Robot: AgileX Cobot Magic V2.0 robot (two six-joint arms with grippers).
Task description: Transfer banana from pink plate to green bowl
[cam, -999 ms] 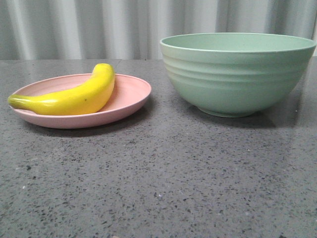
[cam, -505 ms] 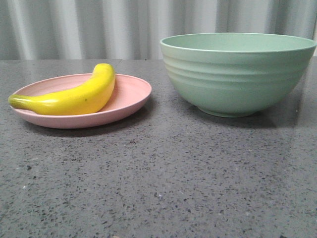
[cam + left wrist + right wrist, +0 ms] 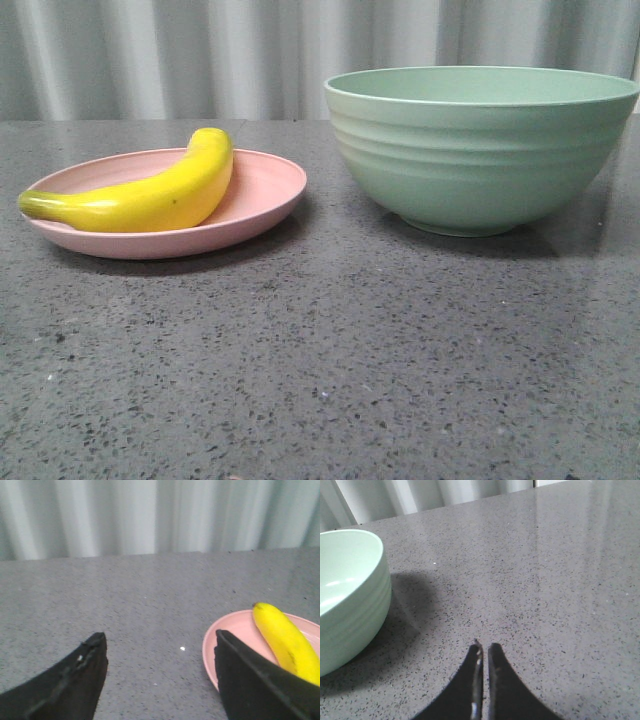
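Front view, banana [image 3: 150,195]: lying along the pink plate [image 3: 265,190] on the left, stem end past the near-left rim, tip toward the far side; same pose and place as one second and half a second ago.
Front view, green bowl [image 3: 480,150]: standing on the right, well apart from the plate on the grey speckled table [image 3: 320,370]; nothing visible above its rim, inside hidden from this angle; unmoved across the three front pictures.
Front view, arms: none in sight; no change found anywhere in the scene.
Left wrist view, left gripper [image 3: 160,655]: fingers spread wide apart, nothing between them; aimed at bare table just left of the plate, one finger overlapping the plate's near rim in the picture.
Left wrist view, banana: resting on the plate, off to the right of the gap between the fingers; untouched.
Right wrist view, right gripper [image 3: 483,652]: fingertips pressed together, empty; above bare table to the right of the bowl.
Right wrist view, bowl: only part of the inside visible, and that part bare.
Meaning for the task: nothing shifted, so transfer not yet begun; likely step in hand an approach by the left arm; next move likely a shift rightward to bracket the banana before closing.
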